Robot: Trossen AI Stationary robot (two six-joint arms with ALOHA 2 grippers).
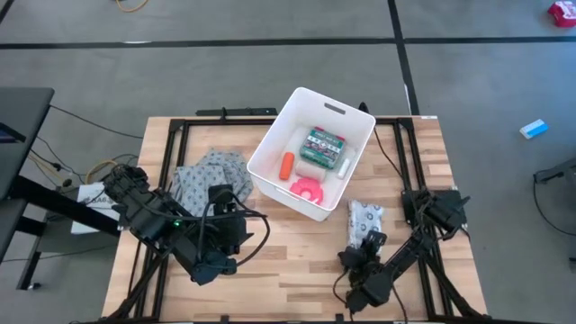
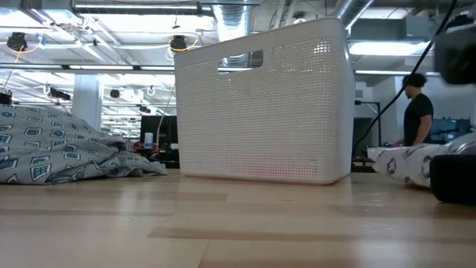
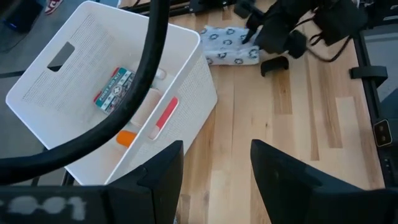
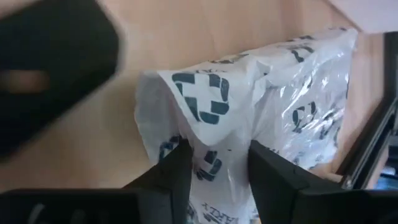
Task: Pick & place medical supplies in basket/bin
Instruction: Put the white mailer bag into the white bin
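The white bin [image 1: 270, 148] stands at the table's far middle. It holds the green-red box [image 1: 323, 144], orange cylinder [image 1: 286, 164], pink disc [image 1: 306, 189] and white tube [image 1: 343, 166]. The clear spotted packet [image 1: 366, 216] lies flat on the table right of the bin. My right gripper [image 1: 363, 241] sits at the packet's near end, part open around it. My left gripper [image 1: 227, 236] is open, near the bin's left near side, and holds nothing. The gauze roll lies in the bin too. My right gripper has the packet's near end [image 4: 214, 163] between its two fingers [image 4: 177, 171]; the crinkled plastic fills the gap. It comes slanting from the table's near side. The packet's body [image 3: 230, 46] rests on the table, spreading past the fingers toward the bin.
The grey patterned cloth [image 1: 211, 175] lies bunched left of the bin. Black frame rails [image 1: 400, 171] run along the table's edges. Bare wood [image 1: 288, 261] lies between the arms on the near side. A person [image 2: 418, 112] stands in the room beyond.
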